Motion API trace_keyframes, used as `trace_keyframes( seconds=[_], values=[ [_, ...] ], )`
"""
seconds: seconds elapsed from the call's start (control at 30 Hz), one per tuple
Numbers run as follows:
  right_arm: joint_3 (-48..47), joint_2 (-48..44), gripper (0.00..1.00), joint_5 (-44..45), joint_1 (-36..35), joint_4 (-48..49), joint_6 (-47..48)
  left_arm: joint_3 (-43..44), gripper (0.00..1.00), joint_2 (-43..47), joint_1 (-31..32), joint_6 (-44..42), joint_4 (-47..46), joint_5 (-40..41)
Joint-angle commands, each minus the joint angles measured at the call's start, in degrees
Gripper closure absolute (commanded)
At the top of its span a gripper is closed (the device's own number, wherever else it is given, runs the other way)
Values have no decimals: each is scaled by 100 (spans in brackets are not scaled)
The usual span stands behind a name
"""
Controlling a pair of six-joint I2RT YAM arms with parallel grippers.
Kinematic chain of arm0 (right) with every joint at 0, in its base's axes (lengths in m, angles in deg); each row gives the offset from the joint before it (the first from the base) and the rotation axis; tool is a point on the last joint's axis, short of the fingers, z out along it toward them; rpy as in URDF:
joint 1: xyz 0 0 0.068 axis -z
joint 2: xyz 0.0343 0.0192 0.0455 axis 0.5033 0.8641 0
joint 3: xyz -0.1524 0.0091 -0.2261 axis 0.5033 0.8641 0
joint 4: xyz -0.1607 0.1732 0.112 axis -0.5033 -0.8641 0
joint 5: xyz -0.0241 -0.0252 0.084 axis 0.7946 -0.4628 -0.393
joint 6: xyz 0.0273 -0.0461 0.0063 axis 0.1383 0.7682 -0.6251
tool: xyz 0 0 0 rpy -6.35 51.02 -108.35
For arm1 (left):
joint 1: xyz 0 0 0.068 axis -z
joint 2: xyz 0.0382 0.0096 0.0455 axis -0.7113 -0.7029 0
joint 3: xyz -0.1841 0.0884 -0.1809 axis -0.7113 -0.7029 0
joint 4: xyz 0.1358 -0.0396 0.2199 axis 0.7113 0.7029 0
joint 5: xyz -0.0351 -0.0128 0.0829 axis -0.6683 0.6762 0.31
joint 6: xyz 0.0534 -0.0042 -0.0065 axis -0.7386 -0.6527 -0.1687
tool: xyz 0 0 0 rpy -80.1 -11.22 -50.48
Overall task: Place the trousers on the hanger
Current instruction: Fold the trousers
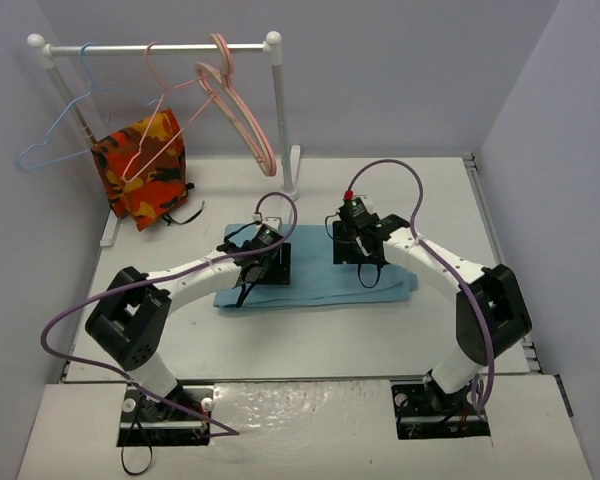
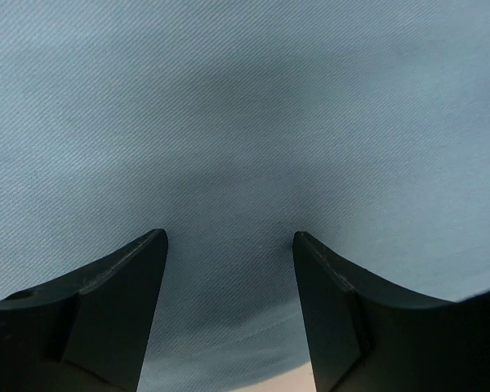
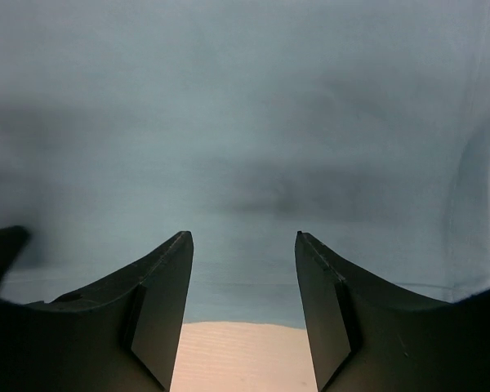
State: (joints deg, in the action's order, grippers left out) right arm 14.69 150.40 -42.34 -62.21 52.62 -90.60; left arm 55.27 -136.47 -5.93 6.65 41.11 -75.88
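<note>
The light blue trousers (image 1: 315, 285) lie folded flat across the middle of the table. The salmon-pink wire hanger (image 1: 152, 110) hangs by its hook from the white rail at the back left. My left gripper (image 1: 258, 268) points down over the left part of the trousers. In the left wrist view it (image 2: 229, 234) is open, its dark fingers (image 2: 122, 294) just above the fabric (image 2: 245, 122), with nothing between them. My right gripper (image 1: 360, 250) hovers over the right part. In its wrist view it (image 3: 242, 234) is open over the near edge of the cloth (image 3: 245, 122).
A white rack rail (image 1: 110, 47) on a post (image 1: 280, 110) also carries a blue wire hanger (image 1: 55, 130) and thicker pink and beige hangers (image 1: 242, 115). An orange patterned cloth (image 1: 145, 170) sits below. Bare table (image 3: 237, 359) shows by the trousers' edge.
</note>
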Motion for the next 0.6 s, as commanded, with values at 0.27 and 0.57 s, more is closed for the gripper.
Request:
trace_keyframes(
  seconds=[0.27,0.57],
  values=[
    [1907,-726,55,67,2068,460,-251,-513,43,296,-372,303,-478,-272],
    [1386,-1229,66,-1597,2179,990,-34,-1091,46,1704,-724,447,-586,-197]
  ],
)
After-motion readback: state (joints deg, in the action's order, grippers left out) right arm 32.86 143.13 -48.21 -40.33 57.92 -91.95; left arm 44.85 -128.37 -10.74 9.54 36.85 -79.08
